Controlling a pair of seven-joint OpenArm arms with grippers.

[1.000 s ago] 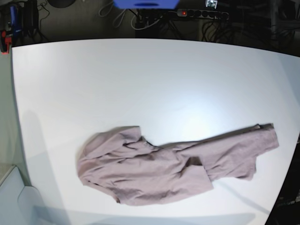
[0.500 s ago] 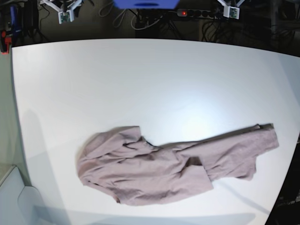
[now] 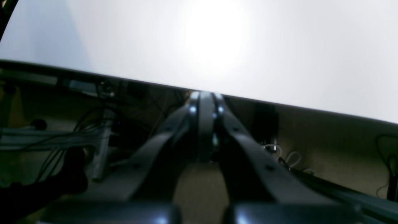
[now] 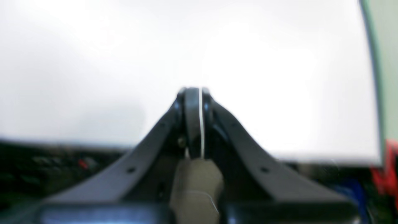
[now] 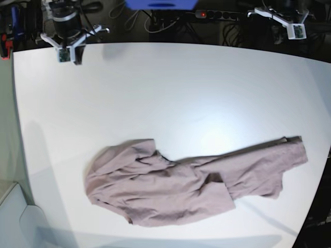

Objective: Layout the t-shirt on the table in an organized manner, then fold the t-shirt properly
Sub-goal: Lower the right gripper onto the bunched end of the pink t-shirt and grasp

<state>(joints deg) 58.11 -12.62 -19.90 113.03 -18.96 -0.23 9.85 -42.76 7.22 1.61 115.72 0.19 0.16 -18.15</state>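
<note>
The mauve-pink t-shirt [image 5: 176, 186] lies crumpled across the near part of the white table [image 5: 170, 88], with one end stretched toward the right edge. My right gripper [image 5: 68, 47] hangs over the table's far left corner, far from the shirt. In the right wrist view this gripper [image 4: 192, 91] is shut and empty above bare tabletop [image 4: 93, 62]. My left gripper [image 5: 288, 25] sits just behind the far right edge. Its own view shows it [image 3: 203, 95] shut on nothing, at the table's rim [image 3: 279, 107]. The shirt appears in neither wrist view.
Cables and a power strip [image 5: 222, 15] lie on the floor behind the far edge. A blue object [image 5: 160, 4] sits at the back centre. A red item [image 5: 5, 44] stands past the far left corner.
Both arms have come forward toward the far edge; the right one now reaches over the table's far left corner. The t-shirt has not moved.
</note>
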